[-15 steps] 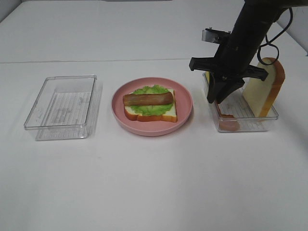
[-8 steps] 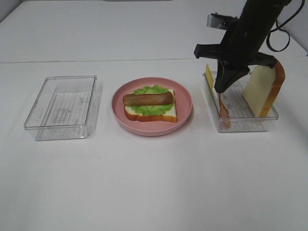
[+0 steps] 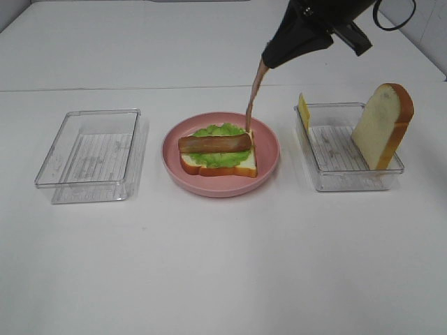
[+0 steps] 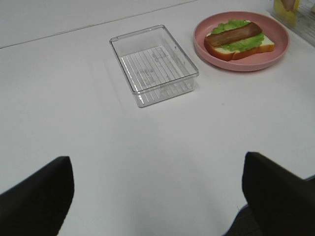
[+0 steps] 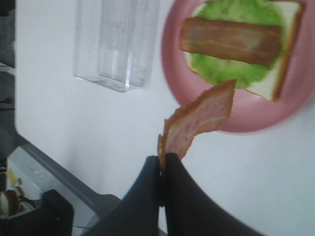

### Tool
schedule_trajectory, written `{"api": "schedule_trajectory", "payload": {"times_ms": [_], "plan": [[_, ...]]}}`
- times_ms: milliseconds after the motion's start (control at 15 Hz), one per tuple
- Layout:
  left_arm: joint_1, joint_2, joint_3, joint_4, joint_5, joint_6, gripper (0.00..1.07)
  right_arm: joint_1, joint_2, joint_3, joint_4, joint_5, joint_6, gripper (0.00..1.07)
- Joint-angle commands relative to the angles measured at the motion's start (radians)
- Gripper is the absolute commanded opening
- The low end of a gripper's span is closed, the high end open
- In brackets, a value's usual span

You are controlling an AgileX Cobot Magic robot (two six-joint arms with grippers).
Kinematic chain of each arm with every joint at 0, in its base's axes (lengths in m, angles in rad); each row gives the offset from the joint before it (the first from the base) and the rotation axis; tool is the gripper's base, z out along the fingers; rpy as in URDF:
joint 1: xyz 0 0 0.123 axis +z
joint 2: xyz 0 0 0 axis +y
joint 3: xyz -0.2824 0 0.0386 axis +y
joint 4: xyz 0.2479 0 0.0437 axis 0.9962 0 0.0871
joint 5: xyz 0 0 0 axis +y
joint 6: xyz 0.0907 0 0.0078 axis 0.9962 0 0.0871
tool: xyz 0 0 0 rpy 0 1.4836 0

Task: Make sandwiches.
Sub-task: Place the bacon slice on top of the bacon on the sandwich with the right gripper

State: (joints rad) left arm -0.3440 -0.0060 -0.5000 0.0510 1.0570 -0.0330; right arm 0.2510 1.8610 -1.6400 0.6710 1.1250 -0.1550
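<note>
On the pink plate (image 3: 269, 157) lies the open sandwich (image 3: 218, 151): a bread slice, green lettuce and one brown meat strip (image 3: 214, 144). My right gripper (image 3: 266, 64) is shut on a second meat strip (image 3: 253, 95), which dangles over the plate's far right side; in the right wrist view this strip (image 5: 199, 120) hangs from the fingertips (image 5: 163, 162) next to the sandwich (image 5: 239, 46). A bread slice (image 3: 382, 125) leans upright in the right clear tray (image 3: 347, 180), with yellow cheese (image 3: 304, 110) at its left end. My left gripper (image 4: 157, 196) is open, high over bare table.
An empty clear tray (image 3: 91, 153) stands left of the plate, also seen in the left wrist view as the tray (image 4: 153, 64) beside the plate (image 4: 241, 39). A table seam runs across behind the objects.
My right gripper has closed on a meat strip in the right tray, lifted it out and carried it left to above the plate. The left arm has not moved.
</note>
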Motion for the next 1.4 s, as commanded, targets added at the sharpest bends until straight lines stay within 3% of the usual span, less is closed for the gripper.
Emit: {"api": "schedule_trajectory", "payload": {"times_ms": [67,333,667,933,1067,1400], "plan": [[0.000,-0.007,0.002,0.001,-0.010,0.001,0.88,0.000,0.024,-0.004,0.167,-0.078,-0.079,0.00],[0.000,-0.007,0.002,0.001,-0.010,0.002,0.88,0.011,0.099,-0.004,0.365,-0.165,-0.147,0.00],[0.000,-0.007,0.002,0.001,-0.010,0.002,0.88,0.091,0.231,-0.004,0.480,-0.310,-0.212,0.00],[0.000,-0.007,0.002,0.001,-0.010,0.002,0.88,0.126,0.348,-0.004,0.691,-0.431,-0.327,0.00],[0.000,-0.007,0.002,0.001,-0.010,0.002,0.88,0.125,0.364,-0.004,0.677,-0.444,-0.336,0.00],[0.000,-0.007,0.002,0.001,-0.010,0.002,0.88,0.091,0.356,-0.004,0.314,-0.388,-0.088,0.00]]}}
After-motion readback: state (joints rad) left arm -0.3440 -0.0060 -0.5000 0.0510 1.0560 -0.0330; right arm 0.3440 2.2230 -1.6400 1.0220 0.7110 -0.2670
